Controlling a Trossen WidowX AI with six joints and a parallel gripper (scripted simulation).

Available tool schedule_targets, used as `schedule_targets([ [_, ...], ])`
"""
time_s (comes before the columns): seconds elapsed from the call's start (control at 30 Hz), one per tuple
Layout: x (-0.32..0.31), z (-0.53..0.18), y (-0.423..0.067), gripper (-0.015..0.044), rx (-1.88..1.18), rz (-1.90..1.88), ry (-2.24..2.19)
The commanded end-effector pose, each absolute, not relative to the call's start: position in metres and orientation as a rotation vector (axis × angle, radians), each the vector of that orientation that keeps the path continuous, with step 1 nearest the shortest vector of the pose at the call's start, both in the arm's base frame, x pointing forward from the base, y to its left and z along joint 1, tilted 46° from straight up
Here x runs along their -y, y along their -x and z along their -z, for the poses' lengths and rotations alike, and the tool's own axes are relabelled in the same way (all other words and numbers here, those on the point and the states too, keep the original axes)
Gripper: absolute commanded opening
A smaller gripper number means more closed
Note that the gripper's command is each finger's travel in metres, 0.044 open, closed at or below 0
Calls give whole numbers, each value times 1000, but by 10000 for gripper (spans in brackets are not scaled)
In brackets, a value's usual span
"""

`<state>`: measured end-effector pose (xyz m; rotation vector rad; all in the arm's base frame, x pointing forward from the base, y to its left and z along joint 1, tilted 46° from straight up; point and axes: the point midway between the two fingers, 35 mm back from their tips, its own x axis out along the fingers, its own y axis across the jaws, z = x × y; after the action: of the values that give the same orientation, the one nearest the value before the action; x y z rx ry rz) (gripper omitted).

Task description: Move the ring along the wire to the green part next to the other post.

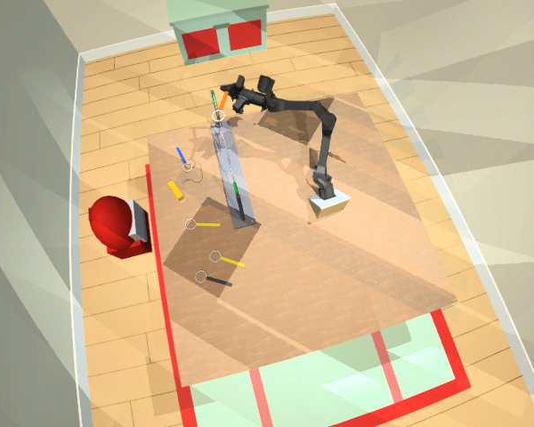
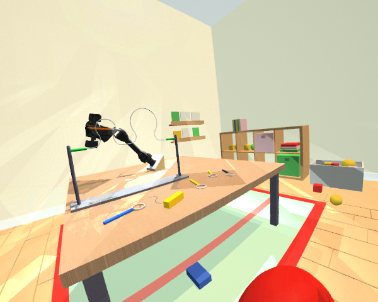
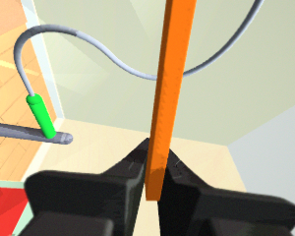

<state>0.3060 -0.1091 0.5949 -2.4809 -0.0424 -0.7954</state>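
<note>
Orange handle (image 3: 169, 93) stands clamped between the pincer's (image 3: 154, 169) jaws.

Arm (image 1: 325, 138) was matt black to dark grey throughout, built of slim box-section links with rounded joint housings. Its foot sat on a small pale wedge-shaped base block (image 1: 327, 205). Hand (image 3: 153, 169) was black, with two blocky, tapered fingers; no markings or cables visible.

The bench (image 2: 215, 191) shows pale wood grain with a soft sheen. The matt black pincer (image 3: 154, 184) clamps a smooth, plastic-looking orange handle (image 3: 169, 93). The wire (image 3: 108, 54) looks like dull grey metal, and its green part (image 3: 40, 116) glossy.
</note>
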Motion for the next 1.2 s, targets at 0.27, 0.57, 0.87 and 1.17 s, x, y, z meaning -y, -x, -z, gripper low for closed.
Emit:
schedule_targets([
  [0.27,103,-599,-305,-150,102,843,2645],
  [0.57,111,-597,-306,-150,106,846,2646],
  [0.87,131,-589,-307,-150,72,820,2542],
  [1.17,154,-573,-310,-150,21,778,2382],
])
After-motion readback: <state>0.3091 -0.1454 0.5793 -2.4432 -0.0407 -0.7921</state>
